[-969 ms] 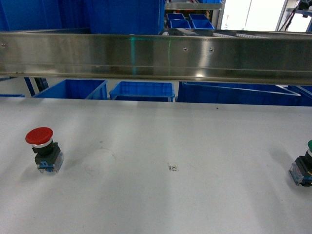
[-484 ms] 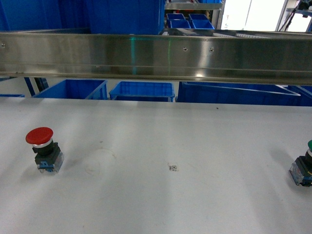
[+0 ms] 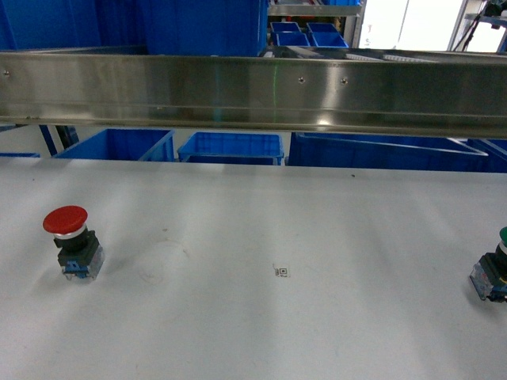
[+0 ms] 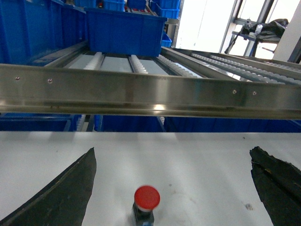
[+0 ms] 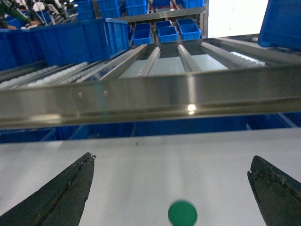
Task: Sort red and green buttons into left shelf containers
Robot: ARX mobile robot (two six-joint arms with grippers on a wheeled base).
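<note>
The red button stands upright on the white table at the left, and the green button stands at the right edge, partly cut off. My left gripper is open, and the red button sits low between its fingers, apart from both. My right gripper is open too, with the green button low between its fingers, untouched. A large blue container sits on the shelf at upper left, also seen as a deep bin. Neither gripper shows in the head view.
A steel shelf rail runs across just beyond the table's far edge, with roller tracks behind it. More blue bins sit under the rail. Small blue trays stand far back. A small printed marker lies mid-table.
</note>
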